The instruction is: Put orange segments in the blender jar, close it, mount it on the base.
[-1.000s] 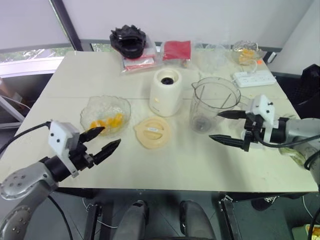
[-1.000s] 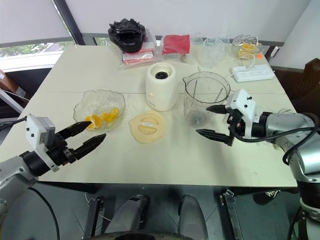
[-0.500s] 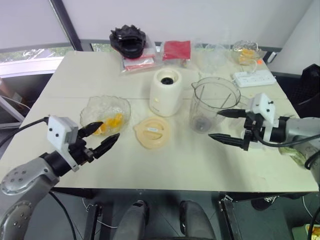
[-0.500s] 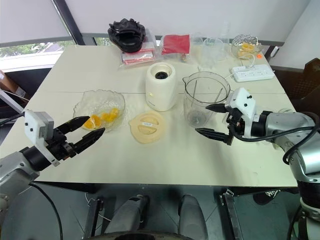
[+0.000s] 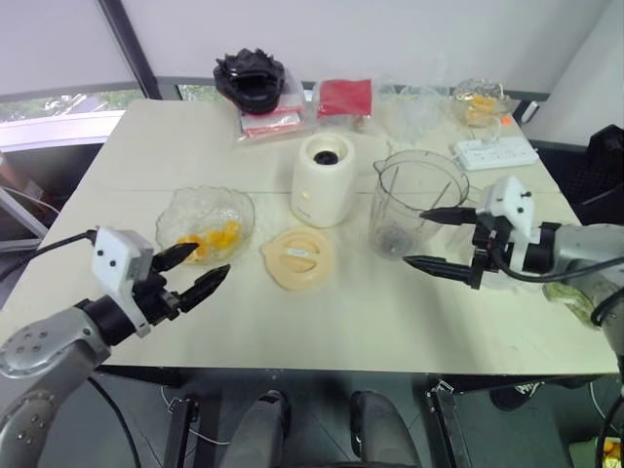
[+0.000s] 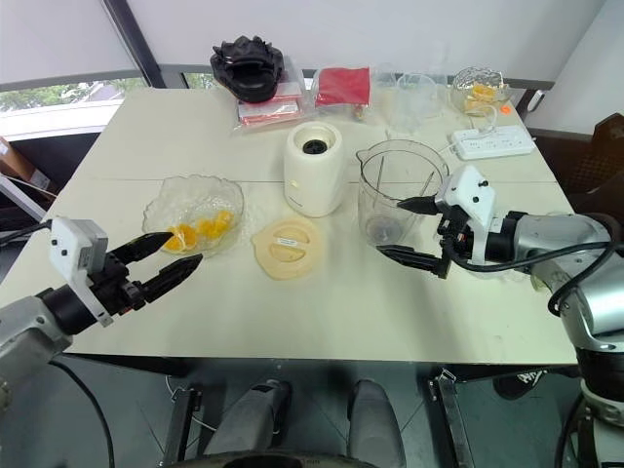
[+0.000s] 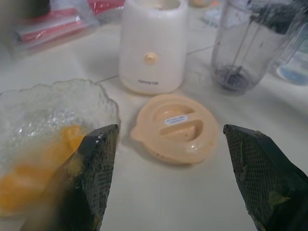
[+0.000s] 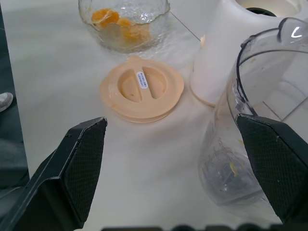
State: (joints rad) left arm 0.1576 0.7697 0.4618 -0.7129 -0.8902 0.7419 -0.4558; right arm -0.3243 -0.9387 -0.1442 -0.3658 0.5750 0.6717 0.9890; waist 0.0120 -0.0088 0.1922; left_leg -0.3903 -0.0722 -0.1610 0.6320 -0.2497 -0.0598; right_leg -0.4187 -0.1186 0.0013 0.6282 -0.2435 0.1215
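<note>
Clear blender jar upright, rim upward

I think I stand in a test room or lab, not a home kitchen: my plain pale table is beside a window, with a white power strip, bagged supplies and loose cables on the floor.

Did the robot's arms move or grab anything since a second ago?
The left gripper crept a little toward the glass bowl of orange segments; the right gripper edged closer to the blender jar. Both stayed open and grabbed nothing. The base, lid and jar did not move.
</note>
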